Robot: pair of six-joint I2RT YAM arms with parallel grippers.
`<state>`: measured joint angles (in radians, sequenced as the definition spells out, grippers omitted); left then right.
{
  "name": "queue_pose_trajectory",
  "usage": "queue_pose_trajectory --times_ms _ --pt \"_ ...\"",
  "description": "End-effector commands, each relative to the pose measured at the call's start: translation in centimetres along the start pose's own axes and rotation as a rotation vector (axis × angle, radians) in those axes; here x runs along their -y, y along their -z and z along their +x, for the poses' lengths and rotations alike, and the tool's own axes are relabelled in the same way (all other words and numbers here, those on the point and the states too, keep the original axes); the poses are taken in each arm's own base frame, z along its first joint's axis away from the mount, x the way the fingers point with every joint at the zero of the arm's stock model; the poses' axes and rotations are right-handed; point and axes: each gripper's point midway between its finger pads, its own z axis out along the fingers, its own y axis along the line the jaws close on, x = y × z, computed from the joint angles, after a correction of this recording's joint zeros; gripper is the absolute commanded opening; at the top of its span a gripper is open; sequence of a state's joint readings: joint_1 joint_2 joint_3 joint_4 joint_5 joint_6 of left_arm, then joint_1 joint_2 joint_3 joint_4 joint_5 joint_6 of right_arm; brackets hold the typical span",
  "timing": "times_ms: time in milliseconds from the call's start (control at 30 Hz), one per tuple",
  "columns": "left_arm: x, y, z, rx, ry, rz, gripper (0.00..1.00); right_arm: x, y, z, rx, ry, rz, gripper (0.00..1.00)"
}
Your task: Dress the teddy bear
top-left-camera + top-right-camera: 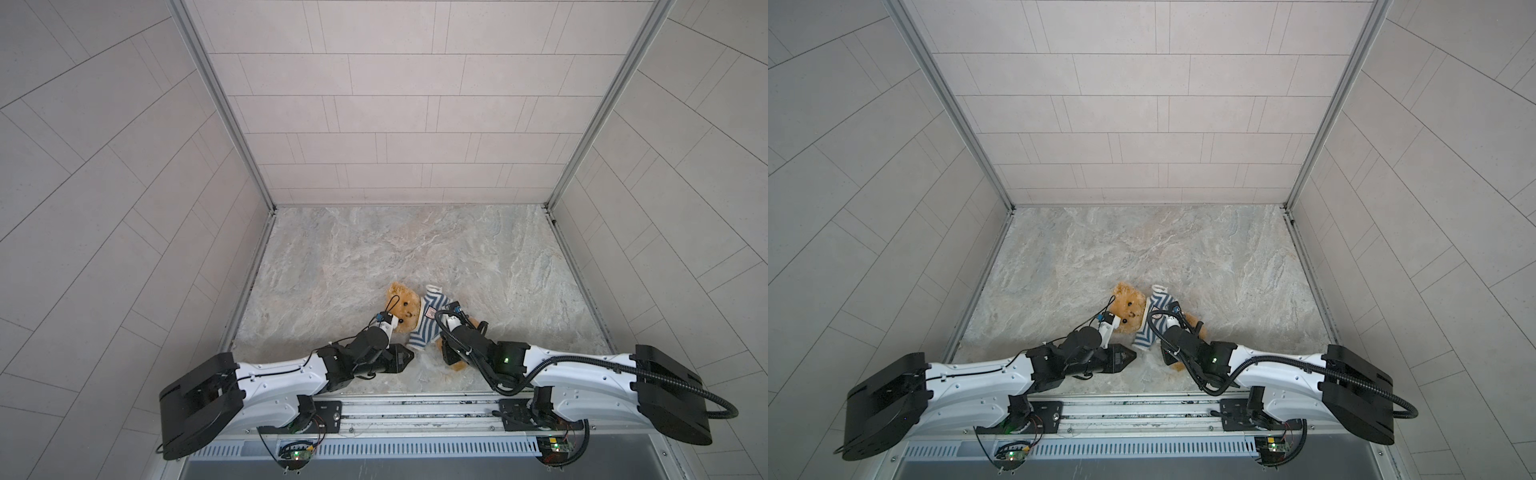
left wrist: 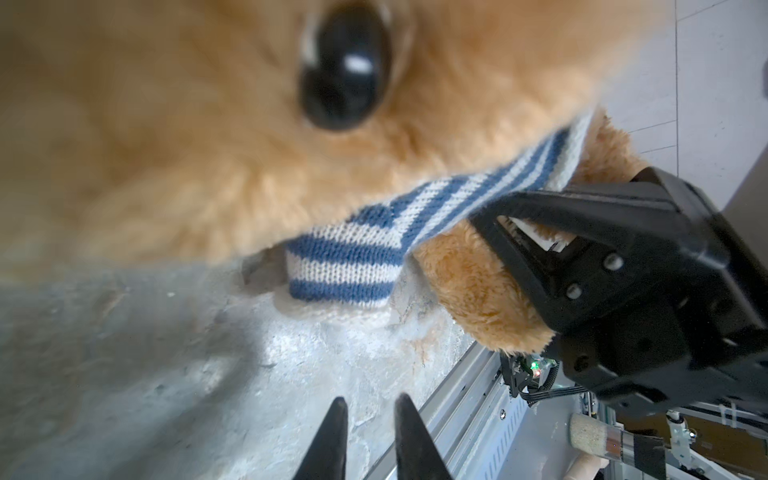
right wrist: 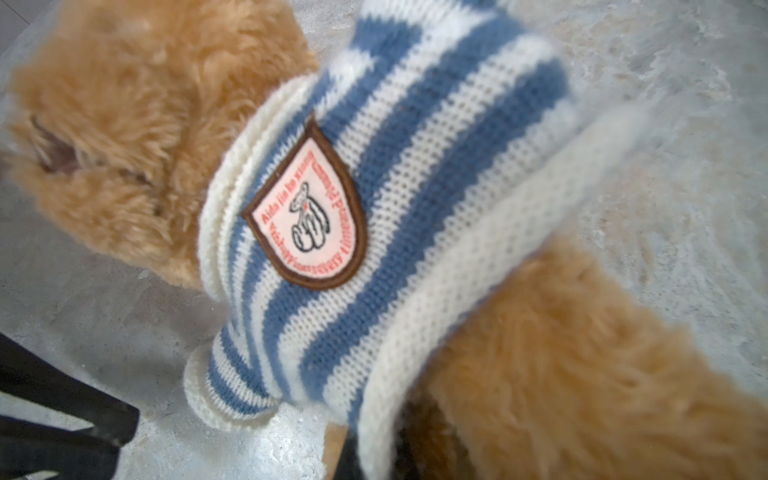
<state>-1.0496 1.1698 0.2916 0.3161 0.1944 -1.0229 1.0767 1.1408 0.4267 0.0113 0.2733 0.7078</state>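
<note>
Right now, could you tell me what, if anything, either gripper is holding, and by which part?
The right gripper is shut on the striped sweater at its white bottom hem; the left gripper is open, holding nothing.

Teddy bear face v. blurry, cropped

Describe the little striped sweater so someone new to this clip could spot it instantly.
On the marbled tabletop, near its front middle, lies a golden-brown teddy bear. The sweater is the blue-and-white striped knit around its neck and chest, edged in cream ribbing. A pink shield badge with a brown border sets it apart from the plain fur.
</note>
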Motion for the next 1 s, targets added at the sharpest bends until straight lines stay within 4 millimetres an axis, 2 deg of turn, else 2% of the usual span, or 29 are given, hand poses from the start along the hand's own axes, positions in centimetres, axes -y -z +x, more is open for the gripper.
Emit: queue_pose_trajectory --times_ms 0,133,267,467,600,800,967 --pt "1.1 -0.8 -1.7 0.069 0.028 0.016 0.22 -1.1 0.3 -1.4 0.041 -0.048 -0.027 0.0" --pt "0.2 -1.5 -1.7 0.079 0.047 -0.019 0.19 -1.3 0.4 -1.5 0.044 -0.049 -0.035 0.0" --pt "-0.9 -1.2 -2.1 0.11 0.055 -0.06 0.18 -2.1 0.8 -1.6 0.048 -0.061 -0.064 0.0" --pt "-0.4 -0.8 -3.1 0.155 0.035 -0.062 0.19 -3.7 1.7 -2.1 0.068 -0.061 -0.102 0.0" --pt "-0.4 -0.3 -3.9 0.188 0.023 -0.085 0.22 -4.3 2.0 -2.1 0.076 -0.068 -0.117 0.0" --pt "-1.4 0.2 -4.4 0.225 0.047 -0.114 0.35 -4.7 2.1 -1.9 0.079 -0.071 -0.126 0.0" --pt "-2.3 -0.1 -4.3 0.228 0.05 -0.148 0.37 -5.0 2.1 -1.8 0.086 -0.081 -0.135 0.0"
